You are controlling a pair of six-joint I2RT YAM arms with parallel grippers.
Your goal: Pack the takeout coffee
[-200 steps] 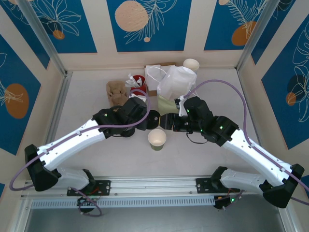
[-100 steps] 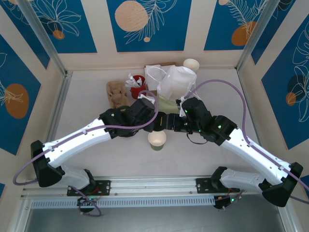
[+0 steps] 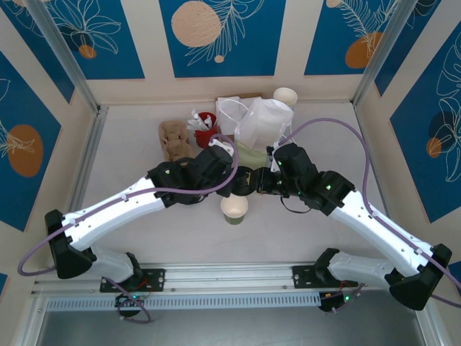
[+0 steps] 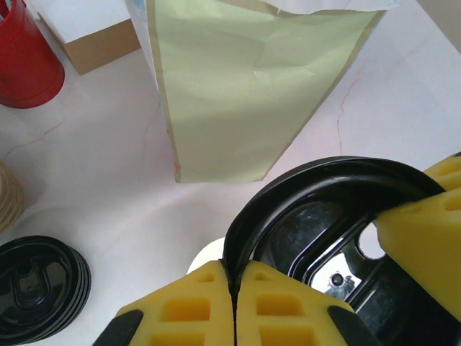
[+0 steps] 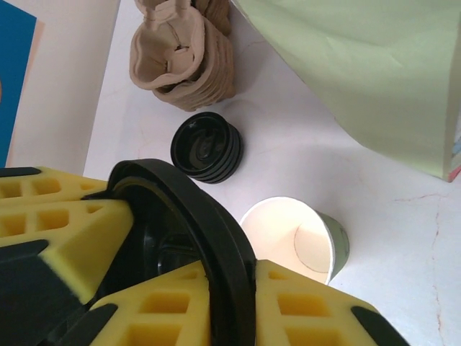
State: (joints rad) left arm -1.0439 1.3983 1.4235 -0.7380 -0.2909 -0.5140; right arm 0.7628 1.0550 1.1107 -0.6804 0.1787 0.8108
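Observation:
The takeout coffee's paper cup [image 3: 234, 207] stands open and lidless on the table just in front of both grippers, its white inside showing in the right wrist view [image 5: 295, 234]. Above and behind it a single black lid [image 3: 243, 180] hangs on edge between the two grippers. My left gripper [image 4: 233, 277] is shut on the lid's rim [image 4: 317, 187]. From the opposite side my right gripper [image 5: 230, 270] pinches the rim [image 5: 187, 202] too. Left gripper [image 3: 232, 180] and right gripper [image 3: 258, 182] almost meet.
A pale green paper bag [image 3: 248, 155] stands right behind the grippers, with a white bag [image 3: 263, 119] and a cup stack [image 3: 285, 96] beyond. A stack of black lids [image 5: 205, 148], brown pulp carriers [image 3: 173, 137] and a red cup [image 3: 205, 130] sit to the left.
The left arm carried the lid to the right, up to the right gripper. The right gripper's fingers then closed onto the lid's rim. The cup has not moved.

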